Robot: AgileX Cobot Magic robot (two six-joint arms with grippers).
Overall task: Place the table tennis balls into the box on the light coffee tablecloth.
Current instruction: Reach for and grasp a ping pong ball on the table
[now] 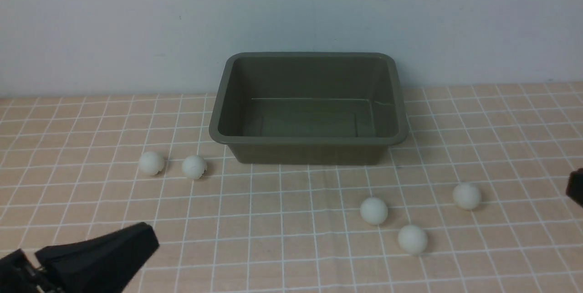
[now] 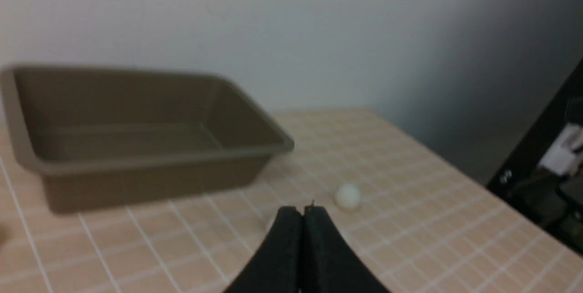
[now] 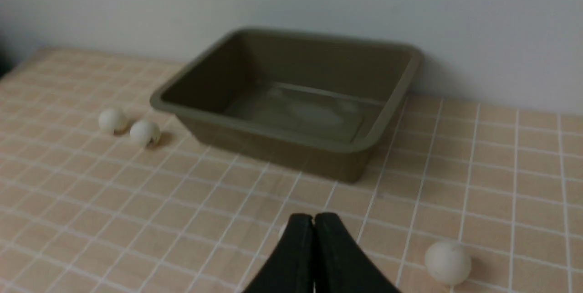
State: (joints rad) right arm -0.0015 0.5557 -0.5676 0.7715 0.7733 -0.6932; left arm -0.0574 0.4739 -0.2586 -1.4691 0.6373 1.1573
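Two pincers, both pressed tight together, pinching nothing: left gripper (image 1: pixel 146 234) low at near-left corner of front view, tips flush in own wrist view; right gripper (image 3: pixel 313 218) likewise closed & empty, showing up front only as dark sliver at far-right edge.

Outward from left gripper: two table tennis balls (image 1: pixel 194 167) on light coffee tablecloth (image 1: pixel 273 247), side by side w/ small gap, just off near-left corner of box (image 1: pixel 309 152). Outward from right gripper: right-hand trio (image 1: pixel 374 211), loose cluster, none touching, on cloth in front of box's right end. Box itself upright at back-centre near wall, open top, nothing inside.

Judged step: very start, 0 of 5 in, no ball approached yet.

Nxt move prob. calls for spreading jaws, dropping over one ball, centring so pads land either side, then closing gently. Smooth round ball likely to roll or squirt out if nudged off-centre. After that, lifting clear of flared rim & releasing low over box floor to limit bounce-out. Left arm best placed for the two balls on its side, right arm for right-hand trio.
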